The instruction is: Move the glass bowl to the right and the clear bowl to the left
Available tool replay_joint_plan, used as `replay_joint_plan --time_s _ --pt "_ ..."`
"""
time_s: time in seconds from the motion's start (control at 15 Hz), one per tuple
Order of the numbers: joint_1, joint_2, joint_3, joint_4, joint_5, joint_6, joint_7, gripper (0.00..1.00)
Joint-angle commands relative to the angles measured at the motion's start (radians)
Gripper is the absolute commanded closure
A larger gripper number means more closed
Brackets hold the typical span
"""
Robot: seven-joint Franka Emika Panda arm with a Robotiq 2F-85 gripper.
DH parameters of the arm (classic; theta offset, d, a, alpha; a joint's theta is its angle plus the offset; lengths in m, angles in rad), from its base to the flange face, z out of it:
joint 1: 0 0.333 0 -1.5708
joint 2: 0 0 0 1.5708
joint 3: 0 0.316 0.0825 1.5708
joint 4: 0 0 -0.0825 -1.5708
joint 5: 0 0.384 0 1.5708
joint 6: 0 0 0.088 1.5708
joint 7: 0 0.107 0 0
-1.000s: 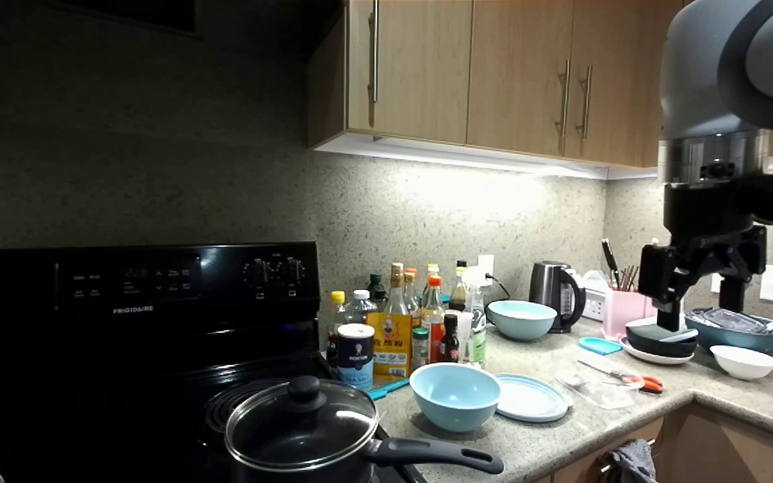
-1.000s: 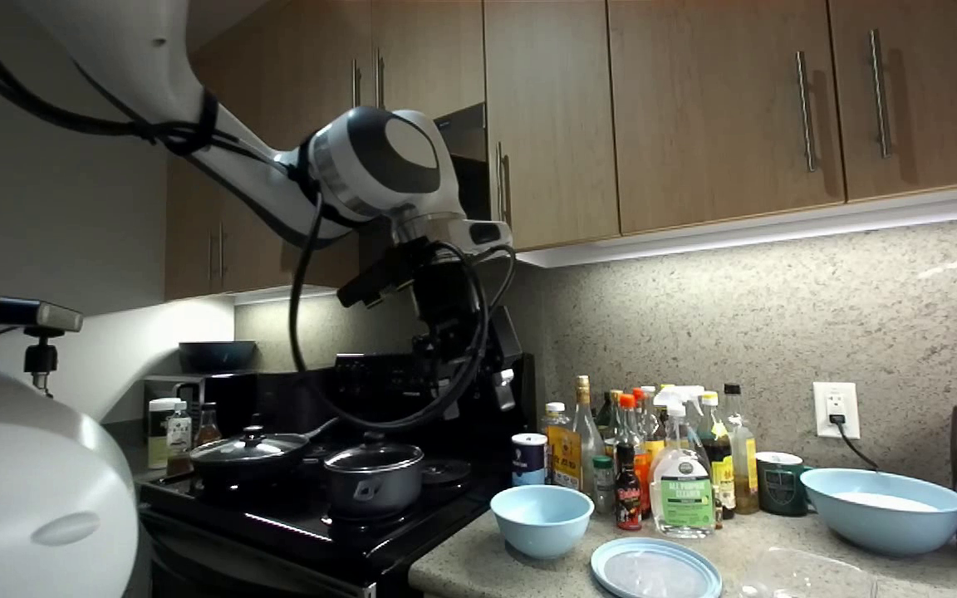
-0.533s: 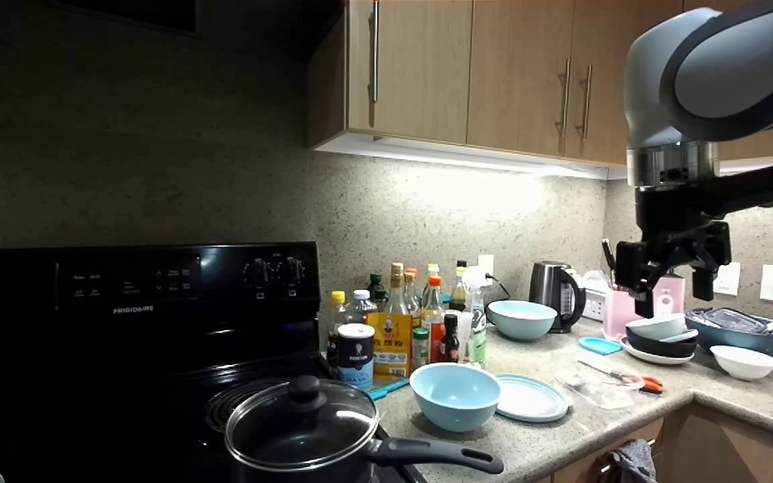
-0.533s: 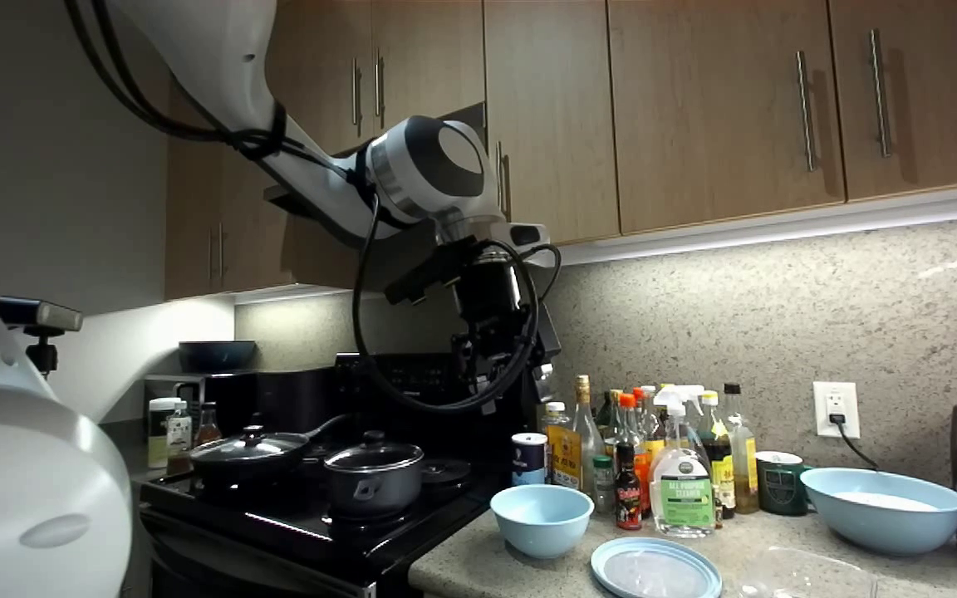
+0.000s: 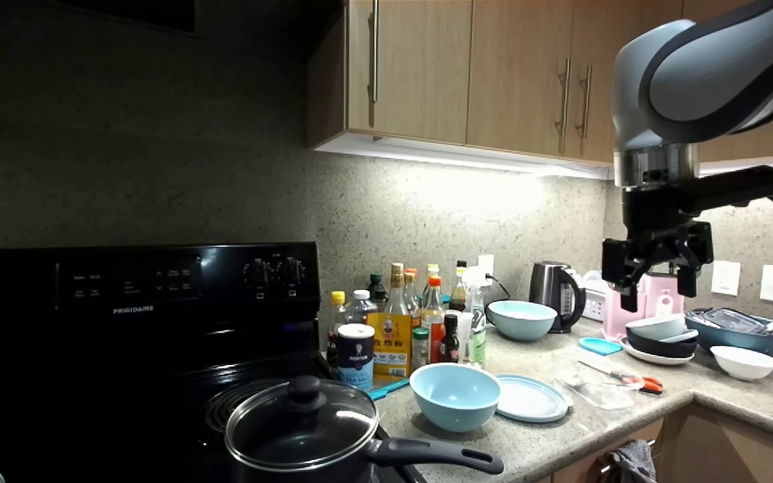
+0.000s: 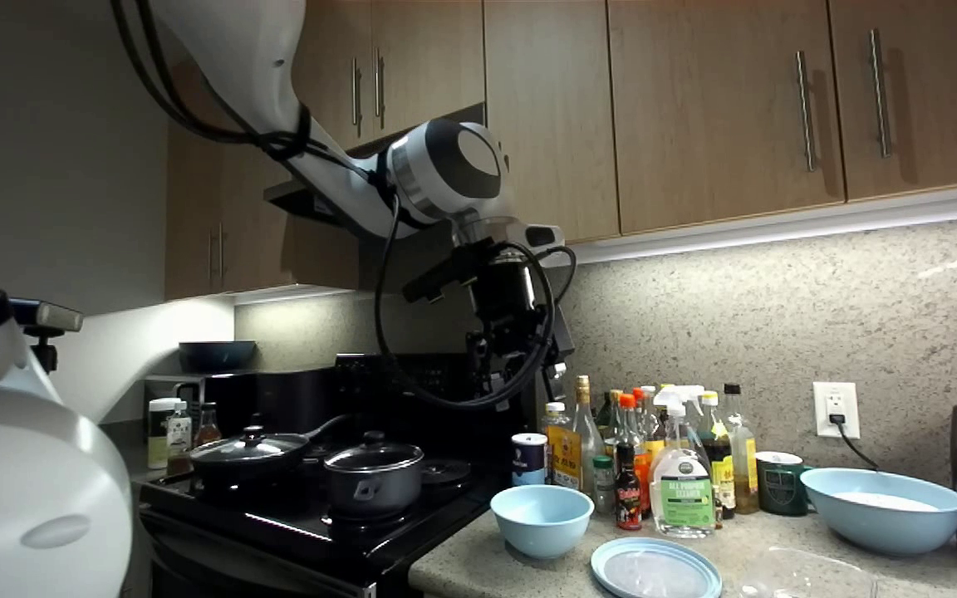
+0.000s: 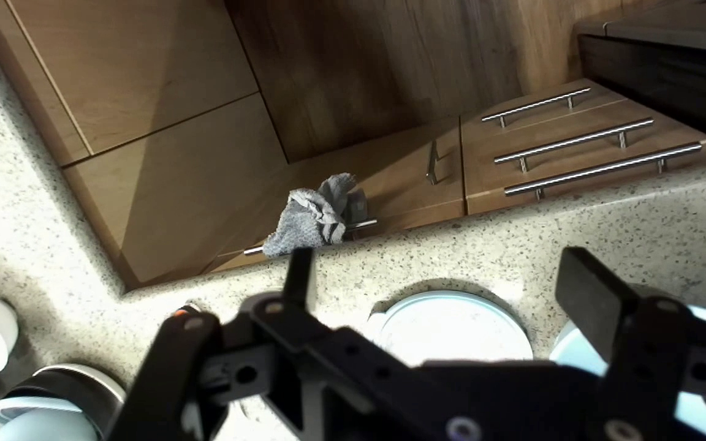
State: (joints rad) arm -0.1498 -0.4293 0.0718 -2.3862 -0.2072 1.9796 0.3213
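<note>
The glass bowl, deep and aqua-blue (image 5: 455,396), stands upright near the stove end of the counter in both exterior views. In the wrist view only part of this bowl (image 7: 580,352) shows, behind the right finger. My gripper (image 5: 658,295) is open with nothing between its fingers, high above the counter and well apart from the bowl. Its pads face each other wide apart in the wrist view. A colourless see-through piece (image 5: 601,390) lies farther along the counter, past the plate; whether it is the clear bowl I cannot tell.
A flat pale-blue plate (image 5: 531,399) lies beside the deep bowl. A wider blue bowl (image 5: 522,320) sits by the kettle (image 5: 551,295). Bottles (image 6: 628,465) line the wall. A lidded pot (image 5: 302,429) stands on the stove. Stacked bowls (image 5: 661,345) and a white bowl (image 5: 743,362) are farther along.
The arm has swung across above the counter, leftward in an exterior view and rightward in an exterior view. The gripper has stayed open. The bowls and plate have not moved.
</note>
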Motion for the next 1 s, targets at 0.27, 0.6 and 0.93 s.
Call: replay_joint_plan --time_s 0.27,0.6,0.93 --pt "0.012 0.412 -0.083 0.328 0.0 -0.039 0.009 0.0" --pt "0.033 0.483 -0.12 0.366 0.008 -0.026 -0.002 0.0" --pt "0.036 0.526 -0.125 0.412 0.017 -0.048 -0.005 0.0"
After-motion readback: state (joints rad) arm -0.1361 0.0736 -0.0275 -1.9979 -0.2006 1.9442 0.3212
